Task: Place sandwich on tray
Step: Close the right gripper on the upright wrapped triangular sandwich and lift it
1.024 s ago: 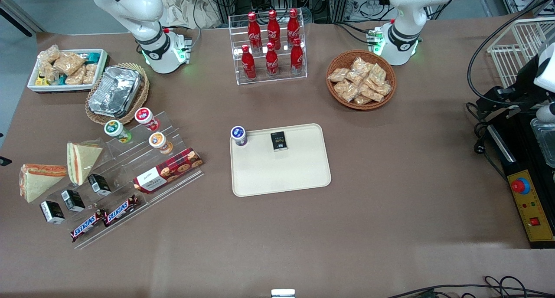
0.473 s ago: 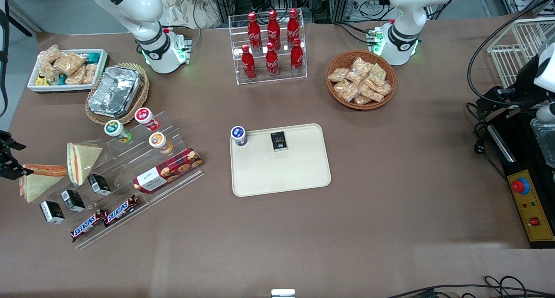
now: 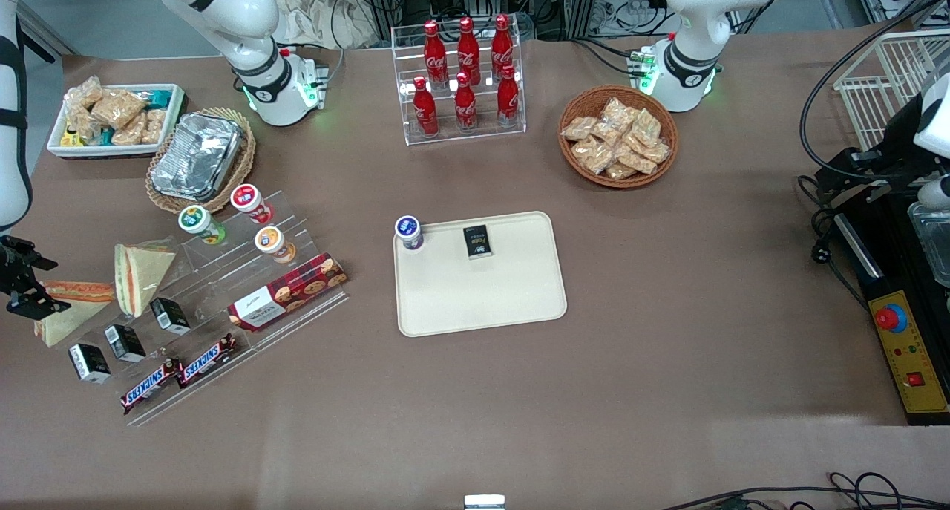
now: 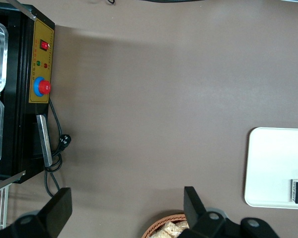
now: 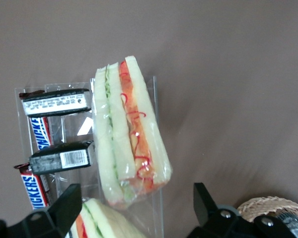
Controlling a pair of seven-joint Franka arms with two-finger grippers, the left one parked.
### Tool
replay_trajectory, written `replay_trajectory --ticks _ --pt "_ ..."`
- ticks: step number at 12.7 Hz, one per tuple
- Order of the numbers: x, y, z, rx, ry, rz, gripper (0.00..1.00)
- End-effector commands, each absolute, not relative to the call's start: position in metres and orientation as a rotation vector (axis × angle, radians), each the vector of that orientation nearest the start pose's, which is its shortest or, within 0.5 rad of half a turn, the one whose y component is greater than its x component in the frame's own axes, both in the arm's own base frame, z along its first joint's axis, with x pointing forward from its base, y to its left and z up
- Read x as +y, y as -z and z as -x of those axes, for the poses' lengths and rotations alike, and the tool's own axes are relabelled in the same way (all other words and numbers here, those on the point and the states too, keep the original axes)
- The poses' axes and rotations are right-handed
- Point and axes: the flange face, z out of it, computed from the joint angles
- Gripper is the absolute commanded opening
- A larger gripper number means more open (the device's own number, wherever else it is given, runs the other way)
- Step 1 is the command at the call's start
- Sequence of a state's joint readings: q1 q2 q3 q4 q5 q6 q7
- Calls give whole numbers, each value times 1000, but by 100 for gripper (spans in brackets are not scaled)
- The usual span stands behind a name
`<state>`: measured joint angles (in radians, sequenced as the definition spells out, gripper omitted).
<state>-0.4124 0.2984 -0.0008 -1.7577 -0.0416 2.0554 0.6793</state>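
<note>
Moving in from the table's edge since a moment ago, the hand (image 3: 26, 291) now hangs right over the sandwich (image 3: 65, 308), at the working arm's end of the table (image 3: 668, 376). Its fingers (image 5: 64, 210) are spread wide, still well above the sandwich, and hold nothing. The sandwich lies on a clear rack (image 3: 215, 302) beside small black boxes (image 5: 62, 156) and Snickers bars (image 3: 178, 373). A second sandwich (image 3: 137, 271) leans just beside it. Well apart from these, near the middle of the table, the tray (image 3: 490, 302) holds a little cup (image 3: 408, 232) and a black packet (image 3: 477, 241).
</note>
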Motion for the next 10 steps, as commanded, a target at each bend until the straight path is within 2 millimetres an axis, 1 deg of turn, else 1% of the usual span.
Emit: replay_trajectory --ticks 1,5,8,9,10 --pt "-266 -385 -581 1613 49 2714 100" --pt "-268 -361 -585 1607 100 2716 100" --pt "-269 -352 -586 1563 113 2743 97" --pt "-269 -351 -587 1540 124 2756 96" --pt "-270 -348 -585 1518 124 2769 92"
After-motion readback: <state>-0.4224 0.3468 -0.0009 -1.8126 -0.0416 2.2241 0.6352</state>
